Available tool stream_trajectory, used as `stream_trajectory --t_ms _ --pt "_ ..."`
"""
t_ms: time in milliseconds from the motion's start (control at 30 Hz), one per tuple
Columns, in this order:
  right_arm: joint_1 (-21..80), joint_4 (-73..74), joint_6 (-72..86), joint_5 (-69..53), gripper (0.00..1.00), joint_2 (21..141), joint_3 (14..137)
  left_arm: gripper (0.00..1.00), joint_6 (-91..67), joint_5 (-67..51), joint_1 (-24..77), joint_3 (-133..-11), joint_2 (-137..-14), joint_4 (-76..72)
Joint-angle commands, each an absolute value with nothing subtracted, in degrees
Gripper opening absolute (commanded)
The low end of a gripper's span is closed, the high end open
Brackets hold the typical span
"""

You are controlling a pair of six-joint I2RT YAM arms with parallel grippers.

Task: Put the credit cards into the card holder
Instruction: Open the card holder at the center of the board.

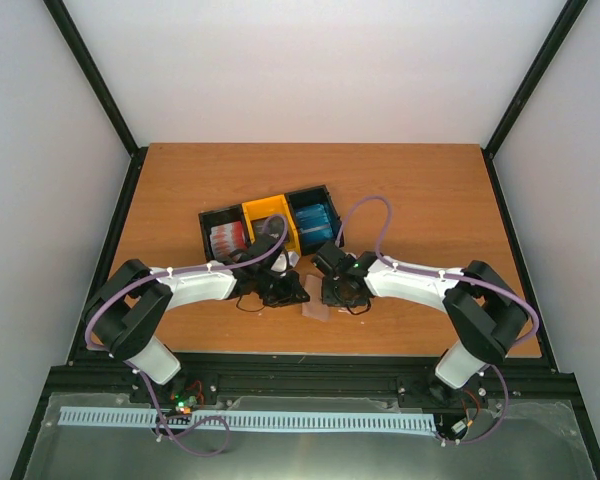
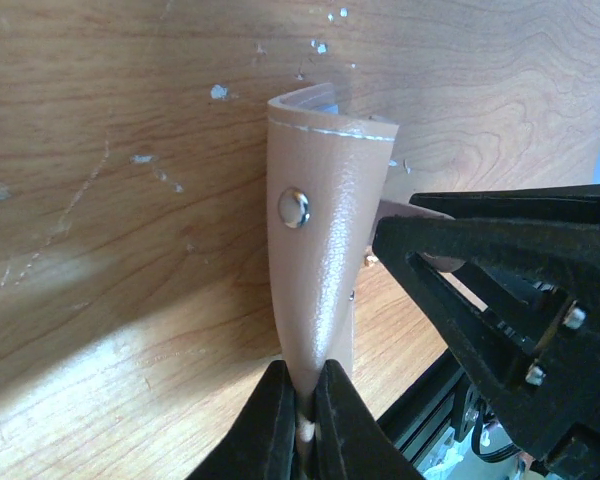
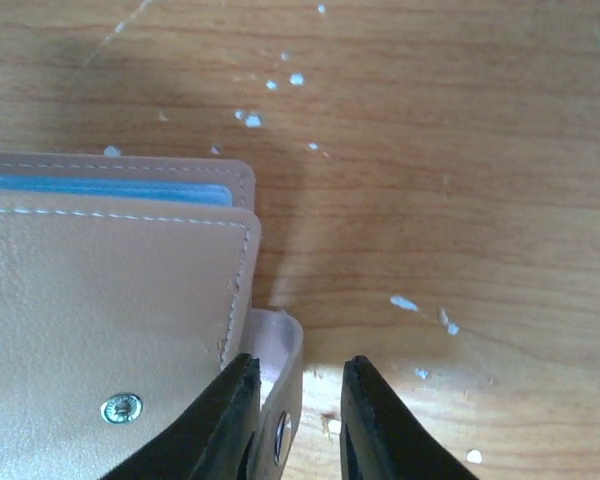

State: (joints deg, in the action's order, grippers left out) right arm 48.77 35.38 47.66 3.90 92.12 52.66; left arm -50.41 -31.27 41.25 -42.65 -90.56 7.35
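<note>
Landmark: three-bin tray point(image 1: 265, 208), toward the middle of the desk point(image 1: 180, 200).
Card holder point(image 1: 315, 311): on the desk just in front of the tray, between the two arms; cover folded shut, its stud point(image 2: 294, 207) facing the left wrist camera.
Left end effector point(image 2: 302, 375): in front of the tray's right half; fingers closed tight on the lower edge of the folded cover, no gap visible.
Right end effector point(image 3: 300, 362): in front of the tray's right bin; jaws a narrow way apart, the pink snap tab point(image 3: 280, 400) lying between them against one finger, clear of the other; not clamped.
Cards loaded: edge of one light blue card point(image 3: 100, 190) shows inside the holder.
Cards waiting: red cards point(image 1: 227, 238) in the tray's left bin, blue cards point(image 1: 313, 218) in its right bin; black cards cannot be made out.
Step in hand: judged as opening the holder, between card insertions.
Next move calls for: the left grip letting go of the cover while the right jaws close on the tab.
</note>
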Motion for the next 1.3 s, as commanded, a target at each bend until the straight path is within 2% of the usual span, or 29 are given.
stream_trajectory --t_ms 0,167,333,733,1133,1267 --pt "48.4 32.2 47.1 6.6 0.21 93.4 52.4 0.02 -49.1 -31.2 41.7 -43.7 -89.4 7.5" --pt "48.2 33.1 46.4 5.7 0.04 93.4 52.8 0.08 -49.2 -30.5 41.7 -43.6 -89.1 7.9" --pt "48.2 36.8 45.3 3.7 0.03 88.2 54.2 0.35 -49.5 -27.1 41.7 -43.4 -87.7 10.6" --pt "48.2 39.7 45.4 -4.8 0.03 82.4 56.9 0.76 -48.3 -29.0 41.2 -38.0 -79.9 4.8" --pt "48.1 36.0 44.6 -5.4 0.03 81.7 61.0 0.79 -48.2 -28.1 41.0 -37.6 -79.4 4.9" --pt "48.1 36.4 44.7 -5.1 0.03 82.3 60.1 0.70 -48.3 -28.1 40.9 -37.4 -80.4 4.7"
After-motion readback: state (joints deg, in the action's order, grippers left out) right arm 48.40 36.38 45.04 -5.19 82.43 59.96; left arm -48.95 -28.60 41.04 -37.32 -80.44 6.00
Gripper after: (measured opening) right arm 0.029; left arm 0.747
